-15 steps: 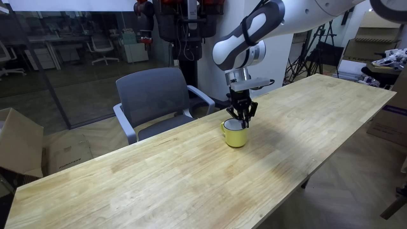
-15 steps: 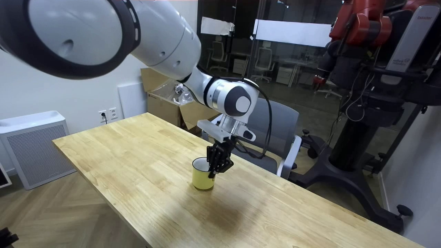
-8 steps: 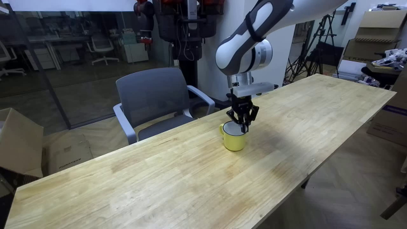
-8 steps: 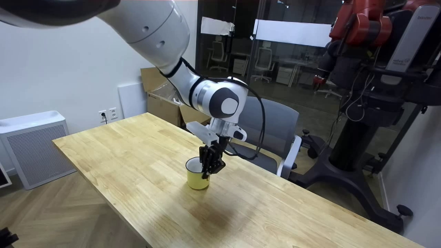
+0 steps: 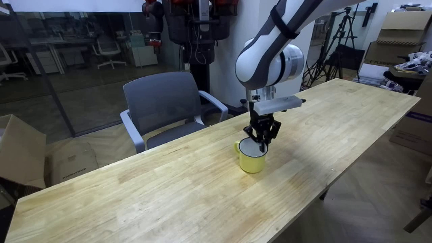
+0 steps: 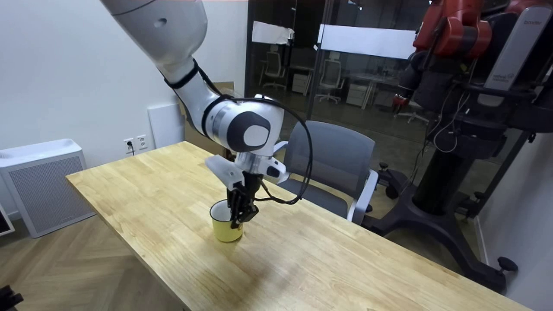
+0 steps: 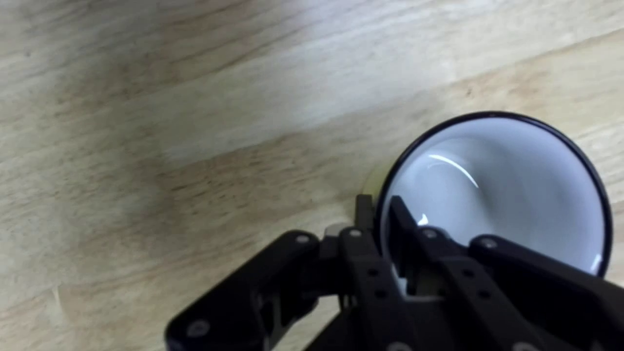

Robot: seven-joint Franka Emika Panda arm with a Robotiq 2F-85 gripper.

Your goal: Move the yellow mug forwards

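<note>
1. Pale, striped wood forms the long counter (image 5: pixel 135 192), running diagonally through both exterior views. On or just above it is the yellow mug (image 5: pixel 252 164), upright and well in from the long edges; I cannot tell whether its base touches the wood.
2. Clenched on the mug's wall at the dark rim, the pincer (image 7: pixel 380 207) has one finger (image 7: pixel 402 214) inside the cup and its partner outside, as the wrist view shows. My guess at the reason: nipping the thin wall is easier than spanning the whole body.
3. On roughly the opposite side from this grip sits the handle (image 5: pixel 237 146), out of the fingers' way.
4. Shifting the mug forwards appears to be the step in hand. Held at one side only, it might tip or swivel, so a slow, level travel would suit.
5. Beside the counter stands a grey office chair (image 6: pixel 332 160), with a glass partition (image 5: pixel 94 94) behind. A red-and-black robot (image 6: pixel 458 39) stands nearby, and a boxy white unit (image 6: pixel 45 190) sits against the white wall (image 6: pixel 56 95).
</note>
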